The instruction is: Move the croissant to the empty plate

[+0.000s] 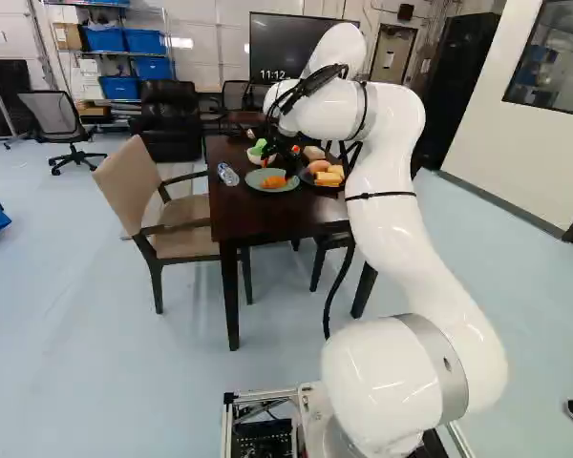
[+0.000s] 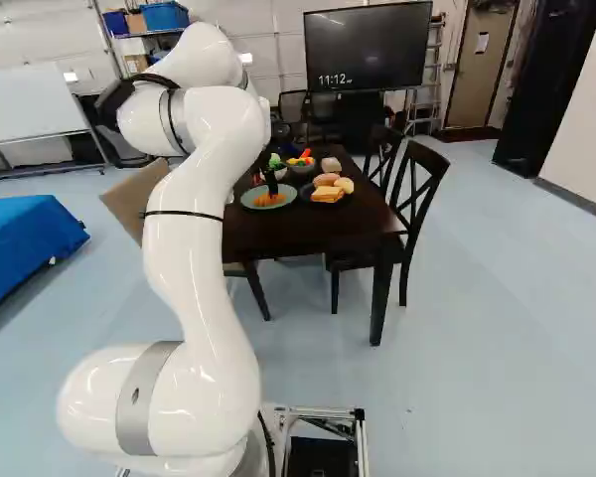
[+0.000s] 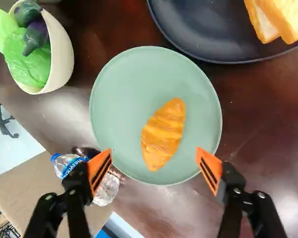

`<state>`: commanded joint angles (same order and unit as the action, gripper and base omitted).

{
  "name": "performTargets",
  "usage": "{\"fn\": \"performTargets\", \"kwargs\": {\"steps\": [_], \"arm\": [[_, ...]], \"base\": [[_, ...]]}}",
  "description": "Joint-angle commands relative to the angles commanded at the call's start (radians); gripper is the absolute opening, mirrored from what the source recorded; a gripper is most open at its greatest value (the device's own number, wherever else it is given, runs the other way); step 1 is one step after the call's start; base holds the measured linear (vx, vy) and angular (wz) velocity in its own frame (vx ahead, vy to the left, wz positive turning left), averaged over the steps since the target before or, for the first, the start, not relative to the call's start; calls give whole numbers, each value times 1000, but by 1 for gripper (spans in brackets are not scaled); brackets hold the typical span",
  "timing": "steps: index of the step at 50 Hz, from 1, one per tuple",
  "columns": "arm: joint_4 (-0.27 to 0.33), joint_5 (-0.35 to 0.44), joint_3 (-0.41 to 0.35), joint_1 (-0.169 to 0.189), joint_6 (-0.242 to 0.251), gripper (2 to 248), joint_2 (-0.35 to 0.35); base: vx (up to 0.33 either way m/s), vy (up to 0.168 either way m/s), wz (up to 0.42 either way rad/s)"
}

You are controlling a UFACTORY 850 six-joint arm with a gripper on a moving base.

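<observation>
Since the croissant lay on the green plate and my gripper stood wide and empty over it, I judged the transfer itself done, with only my arm left to draw clear of the dishes.

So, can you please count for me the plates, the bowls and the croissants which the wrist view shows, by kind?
Plates: 2, the green plate and the dark plate, partly in view
Bowls: 1, the cream bowl
Croissants: 1, the orange-brown croissant on the green plate
Total: 4
</observation>
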<state>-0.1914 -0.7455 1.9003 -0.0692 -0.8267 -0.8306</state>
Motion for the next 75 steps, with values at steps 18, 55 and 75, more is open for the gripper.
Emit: {"fn": "performTargets", "kwargs": {"steps": [18,55,75], "arm": [[0,0,-4,0,0,247,4],[0,0,-238,-18,0,247,230],[0,0,-359,-21,0,247,330]], "base": [[0,0,0],[0,0,0],[0,0,0]]}}
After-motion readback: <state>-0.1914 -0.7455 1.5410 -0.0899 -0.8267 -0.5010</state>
